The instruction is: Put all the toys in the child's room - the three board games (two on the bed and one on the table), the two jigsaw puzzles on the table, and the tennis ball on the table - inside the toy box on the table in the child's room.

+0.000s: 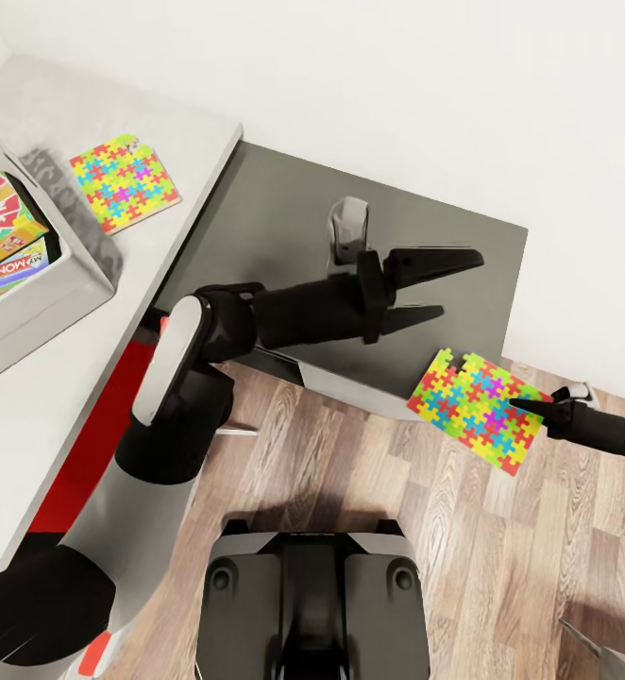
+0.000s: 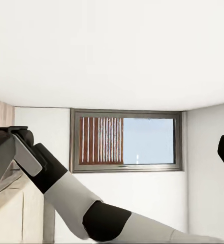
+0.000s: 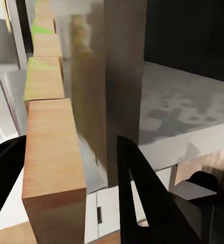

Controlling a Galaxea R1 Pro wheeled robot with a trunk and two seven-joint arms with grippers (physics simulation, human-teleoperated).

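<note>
My right gripper (image 1: 530, 408) is shut on the edge of a multicoloured jigsaw puzzle (image 1: 478, 408), held in the air over the wood floor just off the dark side table's corner. In the right wrist view the puzzle (image 3: 53, 152) runs edge-on between the black fingers (image 3: 142, 193). A second jigsaw puzzle (image 1: 124, 181) lies flat on the pale table (image 1: 86, 378). The grey toy box (image 1: 39, 316) stands at the far left with board games (image 1: 6, 241) inside, a Monopoly box among them. My left gripper (image 1: 435, 286) hangs open over the side table (image 1: 275, 208). The tennis ball and bed are out of view.
The white wall runs close behind both tables. Wood floor (image 1: 350, 453) spreads in front of the side table, with my base (image 1: 312, 595) on it. The left wrist view looks at a window (image 2: 127, 141) and a stretch of my arm (image 2: 91, 213).
</note>
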